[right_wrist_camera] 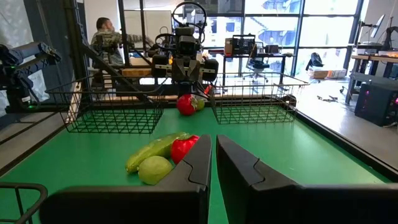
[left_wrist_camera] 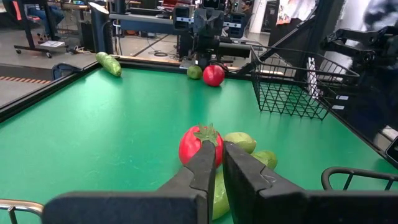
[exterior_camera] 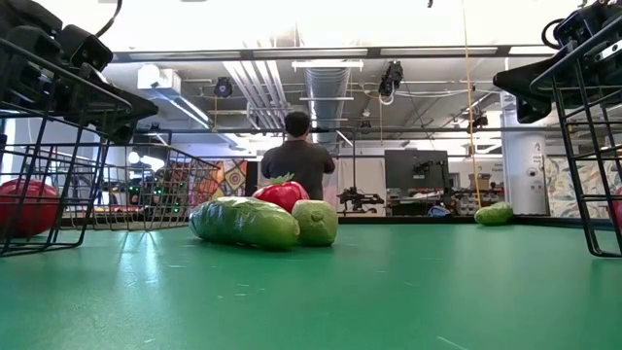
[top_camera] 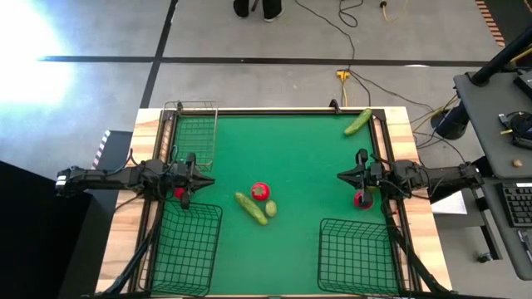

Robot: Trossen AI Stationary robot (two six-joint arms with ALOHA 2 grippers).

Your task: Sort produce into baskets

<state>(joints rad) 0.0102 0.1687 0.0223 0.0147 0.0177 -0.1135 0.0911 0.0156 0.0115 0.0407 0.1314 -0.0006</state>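
the sort had barely started, by the look of it: no produce lay inside any of the 3 baskets, and both arms were held well above opposite edges of the green worktop (top_camera: 299, 166), facing each other.

the left gripper (top_camera: 199, 181) was at the left edge, between the narrow basket (top_camera: 193, 124) at the far-left corner and the near-left basket (top_camera: 184, 245). its fingers (left_wrist_camera: 202, 165) stood almost together with only a thin slit between them, and nothing was held. a red tomato (top_camera: 179, 193) lay below that gripper.

the right gripper (top_camera: 344, 176) was at the right edge, just beyond the near-right basket (top_camera: 356, 253). its fingers (right_wrist_camera: 198, 163) were likewise nearly closed and empty. another red tomato (top_camera: 362, 199) lay below it.

the main cluster sat mid-worktop — a cucumber (top_camera: 250, 208), a tomato with a green stem (top_camera: 260, 191) and a small pale green fruit (top_camera: 271, 208), all touching or nearly so. a second cucumber (top_camera: 358, 121) lay apart at the far-right corner, close to the worktop's edge.

judgement: the step in hand was selection of a first piece. the next move would call for the fingers to open wide, then descend over 1 item — the loose tomatoes below each gripper looked the easier picks; the crowded cluster risked knocking neighbours.
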